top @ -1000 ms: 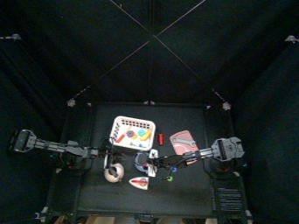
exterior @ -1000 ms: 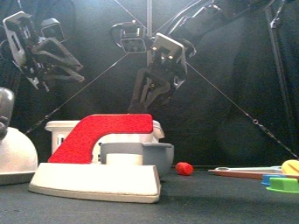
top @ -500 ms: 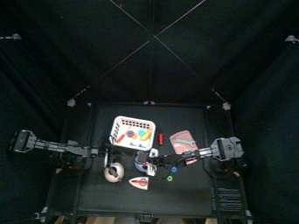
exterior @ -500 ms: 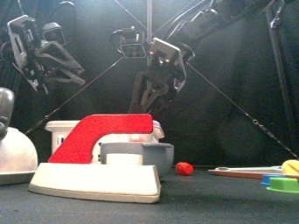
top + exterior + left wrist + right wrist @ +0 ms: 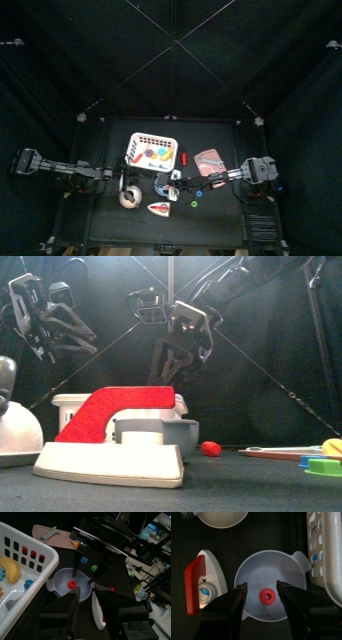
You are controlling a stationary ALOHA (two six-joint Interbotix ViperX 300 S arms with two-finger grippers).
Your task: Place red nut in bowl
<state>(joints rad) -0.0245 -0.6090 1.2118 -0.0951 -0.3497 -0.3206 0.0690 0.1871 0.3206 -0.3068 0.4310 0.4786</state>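
The red nut (image 5: pixel 268 597) lies inside the small light-blue bowl (image 5: pixel 271 564), free of both jaws. My right gripper (image 5: pixel 263 587) hangs straight above the bowl, open, one jaw on each side of the nut and nothing between them. From the left wrist view the nut (image 5: pixel 71 585) also shows in the bowl (image 5: pixel 60 579). My left gripper (image 5: pixel 85 588) rests to the left of the bowl, jaws a narrow gap apart and holding nothing. In the front view the right gripper (image 5: pixel 174 361) hangs behind the bowl (image 5: pixel 150 432).
A red-and-white iron-shaped block (image 5: pixel 199 582) lies right beside the bowl, and the white slotted tray (image 5: pixel 328 552) with coloured pieces borders its other side. A white kettle (image 5: pixel 130 197) lies near the front left. A small red piece (image 5: pixel 210 448) sits on the table to the bowl's right.
The right gripper's jaws have spread a little wider above the bowl. The nut stays in the bowl and the left arm has not moved.
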